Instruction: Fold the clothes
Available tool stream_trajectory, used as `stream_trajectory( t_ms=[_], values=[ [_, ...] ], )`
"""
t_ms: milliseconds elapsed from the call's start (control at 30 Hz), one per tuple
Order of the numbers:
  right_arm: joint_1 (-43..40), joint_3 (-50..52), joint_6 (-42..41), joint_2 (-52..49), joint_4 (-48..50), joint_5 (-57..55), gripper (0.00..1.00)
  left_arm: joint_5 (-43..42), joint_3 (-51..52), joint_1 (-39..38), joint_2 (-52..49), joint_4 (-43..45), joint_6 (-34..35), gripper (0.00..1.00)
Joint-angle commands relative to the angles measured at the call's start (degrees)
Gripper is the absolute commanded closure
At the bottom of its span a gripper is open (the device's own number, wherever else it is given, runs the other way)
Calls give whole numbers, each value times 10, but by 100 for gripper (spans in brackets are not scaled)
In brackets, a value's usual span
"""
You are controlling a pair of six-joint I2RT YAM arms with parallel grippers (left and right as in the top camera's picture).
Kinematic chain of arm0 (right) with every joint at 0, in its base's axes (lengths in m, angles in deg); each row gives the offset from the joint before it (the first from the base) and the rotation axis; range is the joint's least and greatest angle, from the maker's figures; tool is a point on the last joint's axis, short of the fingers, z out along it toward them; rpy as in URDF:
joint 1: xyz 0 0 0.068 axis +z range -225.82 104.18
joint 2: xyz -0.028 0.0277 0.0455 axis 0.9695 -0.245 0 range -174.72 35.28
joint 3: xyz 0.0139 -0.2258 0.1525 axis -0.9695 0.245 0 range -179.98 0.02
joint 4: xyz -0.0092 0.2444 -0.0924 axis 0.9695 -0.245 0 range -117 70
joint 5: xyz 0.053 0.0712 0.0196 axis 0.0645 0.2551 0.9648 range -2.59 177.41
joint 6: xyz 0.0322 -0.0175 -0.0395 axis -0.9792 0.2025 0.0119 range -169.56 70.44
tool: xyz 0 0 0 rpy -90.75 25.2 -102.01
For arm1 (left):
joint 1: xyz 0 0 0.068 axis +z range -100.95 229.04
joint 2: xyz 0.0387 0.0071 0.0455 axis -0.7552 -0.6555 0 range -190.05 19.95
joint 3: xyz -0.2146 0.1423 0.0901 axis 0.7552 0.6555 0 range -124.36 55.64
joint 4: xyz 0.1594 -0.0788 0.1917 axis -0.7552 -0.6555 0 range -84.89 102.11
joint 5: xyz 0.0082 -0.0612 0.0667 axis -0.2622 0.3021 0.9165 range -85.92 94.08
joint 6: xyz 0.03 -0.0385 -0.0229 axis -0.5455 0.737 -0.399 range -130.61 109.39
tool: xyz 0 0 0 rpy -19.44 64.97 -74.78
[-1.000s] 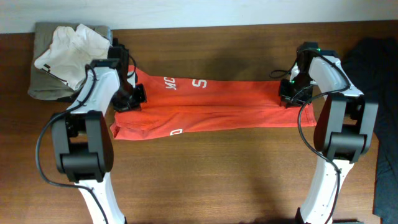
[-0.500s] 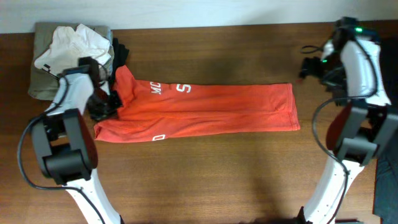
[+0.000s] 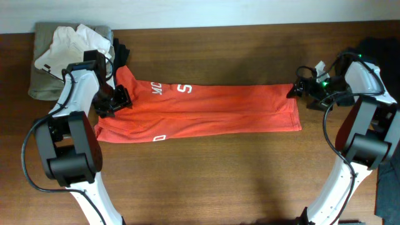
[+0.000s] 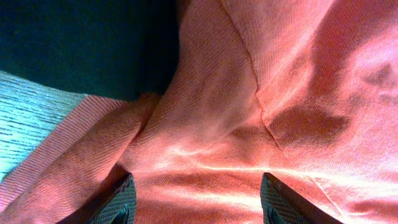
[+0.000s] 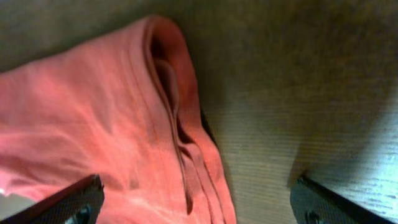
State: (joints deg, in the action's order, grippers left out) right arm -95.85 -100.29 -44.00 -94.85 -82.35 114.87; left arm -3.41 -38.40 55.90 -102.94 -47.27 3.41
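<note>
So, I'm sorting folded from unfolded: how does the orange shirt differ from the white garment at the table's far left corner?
The orange shirt lies flat in a long band across the table; the white garment is bunched in a heap. The orange shirt rests on bare wood, the white garment on an olive-grey cloth. The orange shirt shows white lettering; the white garment shows none visible. Both are soft fabric.

The dark garment (image 3: pixel 387 45) runs off the overhead view's right edge.

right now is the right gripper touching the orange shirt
Cannot tell. Right wrist view: the open right gripper straddles the shirt hem, but no contact or gap shows.
</note>
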Motion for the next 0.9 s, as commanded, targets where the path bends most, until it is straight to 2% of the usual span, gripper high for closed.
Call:
stream_trajectory(
  t_ms=[0,133,200,233,333,367,400,467,500,700,800,867],
  values=[
    [3,60,13,-7,33,43,1,-6,-11,0,21,-2,0,36],
    [16,97,13,-7,55,66,0,-6,-11,0,21,0,0,36],
    [33,110,11,-7,59,68,7,-6,-11,0,21,0,0,36],
    [44,113,11,-7,58,63,25,-6,-11,0,21,0,0,36],
    [64,113,-13,-7,63,50,44,-2,-11,0,21,0,0,35],
    [68,113,-26,-7,69,40,53,-2,-11,0,21,0,-2,35],
    [73,113,-49,-7,78,18,71,-2,-11,0,21,0,-2,35],
    [73,113,-68,-7,87,5,92,-2,-11,0,21,0,-2,35],
    [72,111,-68,-7,88,4,96,-2,-11,0,21,0,-2,35],
    [37,18,-110,-7,29,-25,96,-2,-11,0,21,-1,-2,35],
    [28,-70,-128,-7,-49,-108,96,-2,-11,0,21,0,-2,35],
    [29,-123,-136,-7,-93,-150,96,-2,-11,0,21,0,-2,30]
  ],
)
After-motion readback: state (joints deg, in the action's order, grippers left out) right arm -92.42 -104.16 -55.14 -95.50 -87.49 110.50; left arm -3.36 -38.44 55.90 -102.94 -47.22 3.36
